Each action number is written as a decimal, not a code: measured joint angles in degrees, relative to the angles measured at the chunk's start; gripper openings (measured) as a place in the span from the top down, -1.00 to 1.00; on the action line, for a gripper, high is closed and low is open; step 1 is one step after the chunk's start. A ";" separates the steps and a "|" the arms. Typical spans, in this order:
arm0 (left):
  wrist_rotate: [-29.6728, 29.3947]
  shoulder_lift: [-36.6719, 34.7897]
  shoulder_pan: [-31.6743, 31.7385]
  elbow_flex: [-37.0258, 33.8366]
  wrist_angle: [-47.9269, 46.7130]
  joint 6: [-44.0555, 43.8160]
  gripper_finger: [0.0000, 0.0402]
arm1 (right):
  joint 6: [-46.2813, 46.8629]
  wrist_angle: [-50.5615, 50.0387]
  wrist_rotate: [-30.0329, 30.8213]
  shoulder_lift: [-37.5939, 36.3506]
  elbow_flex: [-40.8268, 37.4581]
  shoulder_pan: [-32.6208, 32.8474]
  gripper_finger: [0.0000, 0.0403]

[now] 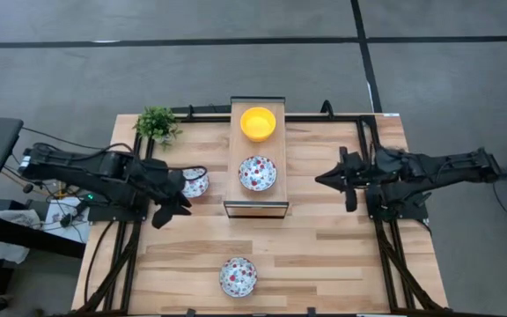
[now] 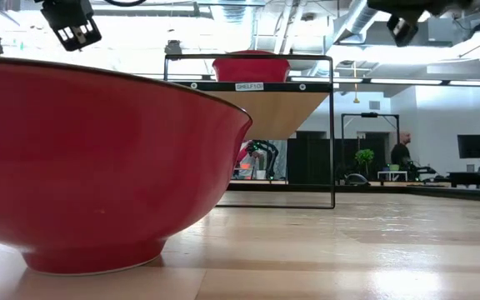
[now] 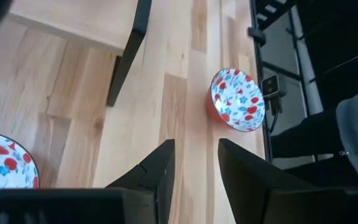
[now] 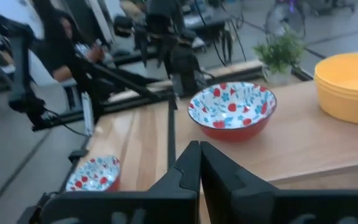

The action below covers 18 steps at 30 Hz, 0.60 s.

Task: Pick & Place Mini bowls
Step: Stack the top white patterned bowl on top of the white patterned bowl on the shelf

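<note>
Hovering L hand (image 1: 172,210) open, beside floral bowl (image 1: 195,182)

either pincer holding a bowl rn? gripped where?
No. Left pincer is open and empty above the table; right pincer is shut on nothing, beside the shelf.

Two matte black jointed arms trailing black cables, each tool (image 3: 194,171) ending in angular fingers.

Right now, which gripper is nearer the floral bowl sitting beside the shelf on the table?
Left. The left gripper hovers open just next to that floral bowl, while the right gripper waits shut beyond the shelf.
</note>
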 joint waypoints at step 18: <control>0.04 6.93 7.98 1.21 -3.00 0.69 0.40 | -0.01 22.17 -6.60 -25.43 -23.93 0.00 1.00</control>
